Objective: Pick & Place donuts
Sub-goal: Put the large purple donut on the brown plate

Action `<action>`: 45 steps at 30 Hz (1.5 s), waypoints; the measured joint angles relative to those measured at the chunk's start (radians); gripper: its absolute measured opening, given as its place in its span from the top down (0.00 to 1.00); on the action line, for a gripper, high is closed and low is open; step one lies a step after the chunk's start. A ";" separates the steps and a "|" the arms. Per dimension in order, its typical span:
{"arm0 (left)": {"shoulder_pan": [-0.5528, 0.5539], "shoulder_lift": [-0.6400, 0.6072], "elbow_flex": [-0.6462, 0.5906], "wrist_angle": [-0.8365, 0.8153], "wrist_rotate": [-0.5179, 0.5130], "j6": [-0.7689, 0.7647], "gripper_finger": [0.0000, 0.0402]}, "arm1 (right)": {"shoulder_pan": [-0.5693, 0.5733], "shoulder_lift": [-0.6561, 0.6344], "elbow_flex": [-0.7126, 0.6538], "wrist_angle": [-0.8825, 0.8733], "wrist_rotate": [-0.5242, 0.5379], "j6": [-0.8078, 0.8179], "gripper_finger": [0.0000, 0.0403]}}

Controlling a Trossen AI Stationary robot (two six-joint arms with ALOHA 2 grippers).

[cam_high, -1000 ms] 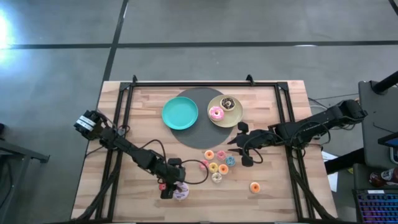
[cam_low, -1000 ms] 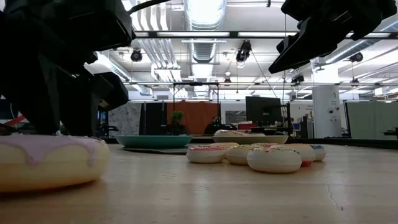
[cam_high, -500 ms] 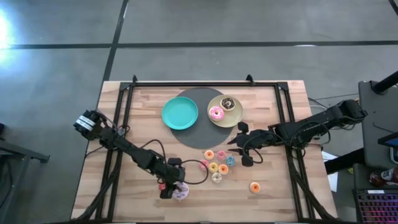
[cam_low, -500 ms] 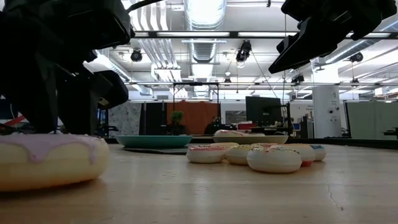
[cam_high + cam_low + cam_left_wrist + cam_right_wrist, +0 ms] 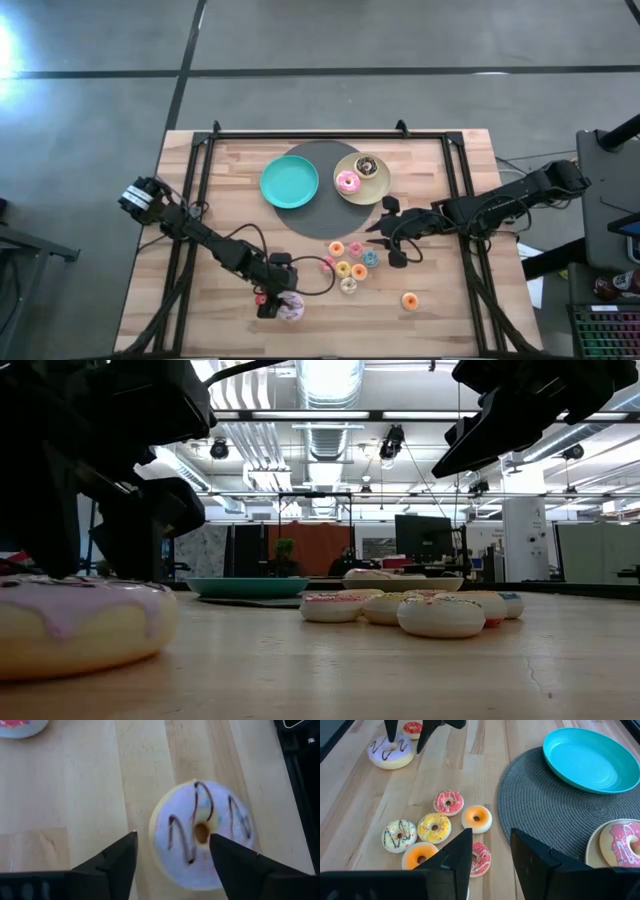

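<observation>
Since a second ago the left gripper (image 5: 172, 852) has spread its fingers wider; the arms have otherwise not shifted. It hangs open over the lilac donut (image 5: 202, 834), which lies flat on the table (image 5: 450, 320) near the front edge, one finger beside it, the other over its top. Step in hand: picking this donut. Next, I judge, descend to straddle it and close. The right gripper (image 5: 489, 851) waits part-open, empty, above the small donuts (image 5: 434, 827).
</observation>
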 joint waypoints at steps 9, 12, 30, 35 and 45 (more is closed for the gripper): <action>0.001 -0.001 0.031 0.000 0.015 0.028 0.41 | 0.000 0.000 0.000 0.000 0.000 0.003 0.70; 0.001 0.002 0.029 -0.013 0.022 0.028 0.41 | 0.000 0.000 0.000 0.000 0.000 0.006 0.70; 0.001 0.049 0.028 0.008 0.028 0.045 0.41 | 0.000 0.000 0.000 -0.001 0.000 0.008 0.69; 0.000 0.047 0.028 0.010 0.025 0.046 0.41 | 0.000 0.000 0.000 -0.001 0.000 0.007 0.69; 0.004 0.067 0.028 0.014 0.004 0.052 0.41 | 0.000 0.000 0.000 -0.001 0.000 0.002 0.69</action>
